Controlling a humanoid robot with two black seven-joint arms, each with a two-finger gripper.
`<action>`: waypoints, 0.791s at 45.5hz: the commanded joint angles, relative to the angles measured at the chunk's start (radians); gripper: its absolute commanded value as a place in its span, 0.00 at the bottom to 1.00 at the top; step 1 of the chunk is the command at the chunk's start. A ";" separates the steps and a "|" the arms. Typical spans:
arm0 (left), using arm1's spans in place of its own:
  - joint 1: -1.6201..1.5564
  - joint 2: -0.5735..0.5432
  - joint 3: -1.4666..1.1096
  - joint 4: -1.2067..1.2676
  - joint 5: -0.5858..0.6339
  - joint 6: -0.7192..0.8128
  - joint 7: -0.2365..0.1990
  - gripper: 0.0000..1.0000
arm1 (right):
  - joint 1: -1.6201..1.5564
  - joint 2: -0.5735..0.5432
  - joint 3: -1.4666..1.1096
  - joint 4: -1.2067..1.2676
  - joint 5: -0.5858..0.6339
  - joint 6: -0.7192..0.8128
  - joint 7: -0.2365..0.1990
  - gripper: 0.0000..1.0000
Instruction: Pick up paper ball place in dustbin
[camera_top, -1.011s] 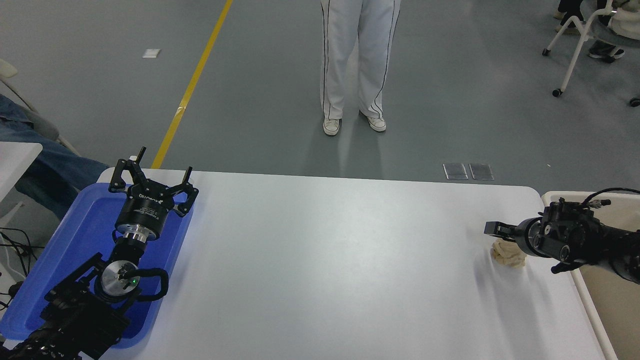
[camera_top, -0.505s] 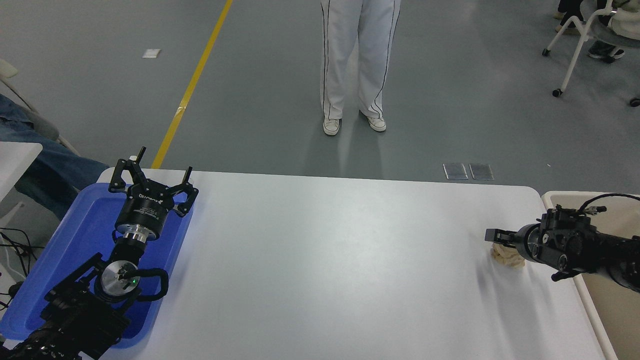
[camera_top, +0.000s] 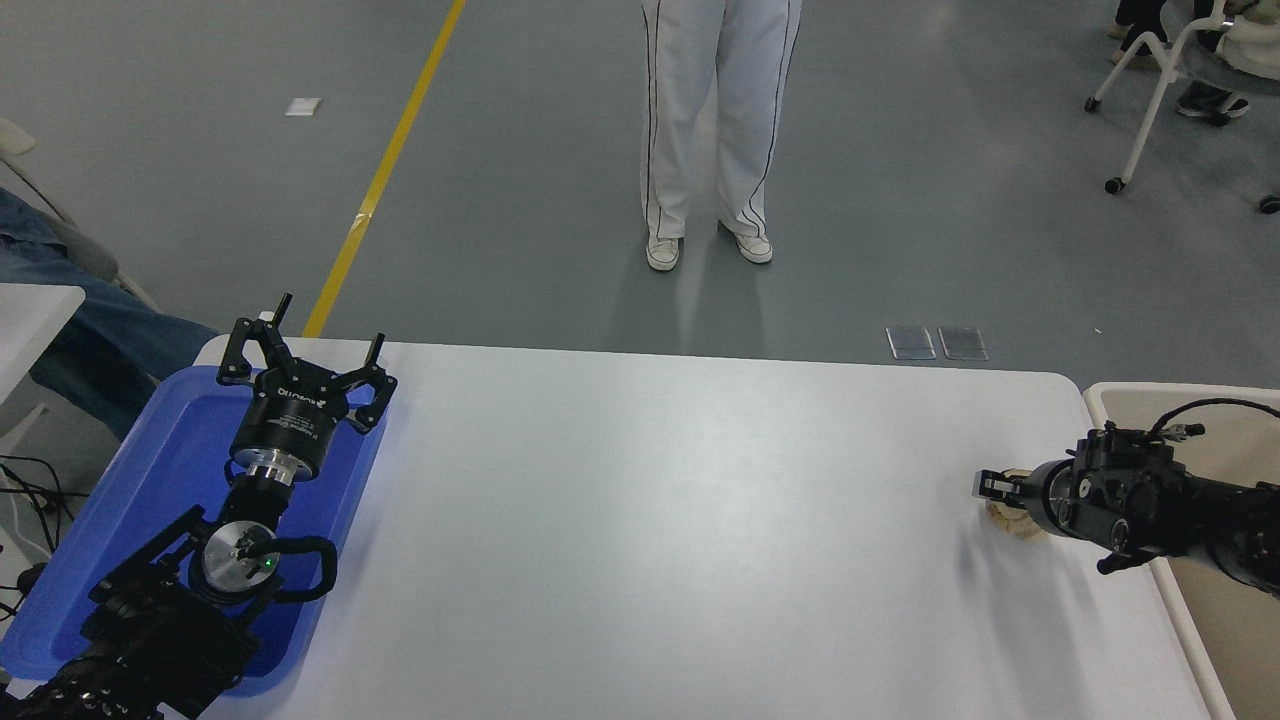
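right gripper (camera_top: 1000, 490) over paper ball (camera_top: 1012, 522) — beside dustbin (camera_top: 1100, 400)

Left gripper (camera_top: 303, 352) parked, fingers spread; right gripper (camera_top: 995, 487) low.

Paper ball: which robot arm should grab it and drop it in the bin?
The right one. The right gripper is already right over the paper ball, and the dustbin sits beside it. The left gripper is parked far away over the blue tray.

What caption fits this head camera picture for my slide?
Right gripper down over the paper ball beside the dustbin; left gripper open above the blue tray.
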 joint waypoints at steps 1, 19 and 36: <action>0.001 0.000 0.000 0.001 0.000 0.000 0.000 1.00 | 0.008 -0.009 0.006 0.058 0.010 0.018 0.000 0.00; 0.000 0.000 0.000 0.001 0.000 0.000 0.000 1.00 | 0.096 -0.082 -0.014 0.159 0.049 0.028 0.000 0.00; 0.000 0.000 0.000 0.001 0.000 0.000 0.000 1.00 | 0.303 -0.167 -0.168 0.347 0.036 0.172 0.006 0.00</action>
